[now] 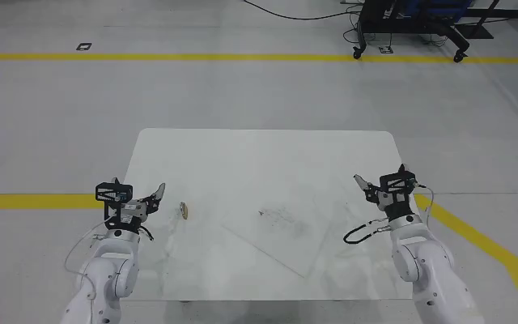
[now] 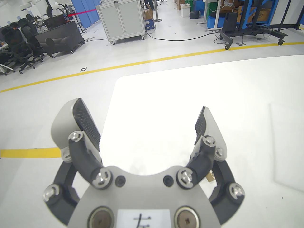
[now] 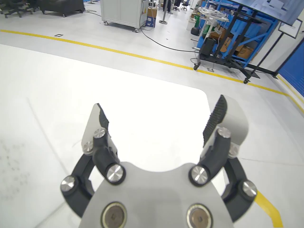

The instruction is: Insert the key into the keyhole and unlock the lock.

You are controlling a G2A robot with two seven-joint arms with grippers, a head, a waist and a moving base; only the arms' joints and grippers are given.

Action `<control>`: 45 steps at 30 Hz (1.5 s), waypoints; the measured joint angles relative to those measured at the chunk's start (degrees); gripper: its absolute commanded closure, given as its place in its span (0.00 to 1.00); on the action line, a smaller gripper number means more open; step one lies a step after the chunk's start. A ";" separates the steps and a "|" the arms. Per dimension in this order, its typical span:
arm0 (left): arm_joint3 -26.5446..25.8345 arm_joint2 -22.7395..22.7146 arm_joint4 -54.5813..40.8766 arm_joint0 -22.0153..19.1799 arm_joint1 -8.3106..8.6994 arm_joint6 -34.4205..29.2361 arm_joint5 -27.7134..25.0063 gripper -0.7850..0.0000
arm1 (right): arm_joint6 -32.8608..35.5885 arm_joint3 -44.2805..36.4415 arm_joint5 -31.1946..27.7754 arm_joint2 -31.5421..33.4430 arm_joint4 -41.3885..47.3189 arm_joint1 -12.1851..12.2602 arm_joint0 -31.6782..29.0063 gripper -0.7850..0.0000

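Lock (image 1: 184, 211) on table (image 1: 267, 154) just beside L gripper (image 1: 139, 189), R gripper (image 1: 380, 177) well apart; both spread wide, empty.

White table (image 1: 267, 146), small brass lock (image 1: 184, 211) lying near its left edge, clear sheet (image 1: 299, 243) flat mid-table.

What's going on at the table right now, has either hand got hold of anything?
Nothing is held yet. Both hands are open and empty: the left hand hovers near the table's left edge, the right hand near its right edge. A small brass object, likely the lock, lies on the table just beside the left hand. Unlocking has not started.
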 measured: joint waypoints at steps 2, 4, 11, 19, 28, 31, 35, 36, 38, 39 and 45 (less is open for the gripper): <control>0.00 0.00 0.00 0.00 0.00 0.00 0.00 0.00 | 1.32 0.12 -2.52 -2.61 -1.26 -0.12 1.47 0.00; 0.00 0.00 0.00 0.00 0.00 0.00 0.00 0.00 | 3.27 0.38 -4.31 -6.43 -1.40 -0.49 3.61 0.00; 0.00 0.00 0.00 0.00 0.00 0.00 0.00 0.00 | 6.07 0.54 -6.17 -12.10 -0.96 -1.07 6.56 0.00; 0.00 0.00 0.00 0.00 0.00 0.00 0.00 0.00 | 6.04 0.54 -6.17 -12.06 -0.95 -1.07 6.55 0.00; 0.00 0.00 0.00 0.00 0.00 0.00 0.00 0.00 | 10.40 5.11 -14.57 -22.66 0.00 -2.37 13.41 0.00; 0.00 0.00 0.00 0.00 0.00 0.00 0.00 0.00 | 11.55 7.72 -16.29 -26.86 1.06 -3.18 17.12 0.00; 0.00 0.00 0.00 0.00 0.00 0.00 0.00 0.00 | 13.92 10.62 -19.39 -28.89 4.01 -3.66 20.29 0.00; 0.00 0.00 0.00 0.00 0.00 0.00 0.00 0.00 | 15.05 11.12 -20.24 -29.00 4.97 -3.69 20.73 0.00; 0.00 0.00 0.00 0.00 0.00 0.00 0.00 0.00 | 18.11 12.15 -21.65 -29.03 7.05 -3.70 21.58 0.38; 0.00 0.00 0.00 0.00 0.00 0.00 0.00 0.00 | 20.38 12.72 -22.00 -29.09 7.87 -3.71 22.17 0.51; 0.00 0.00 0.00 0.00 0.00 0.00 0.00 0.00 | 27.99 15.27 -23.28 -31.12 9.71 -4.01 24.51 0.58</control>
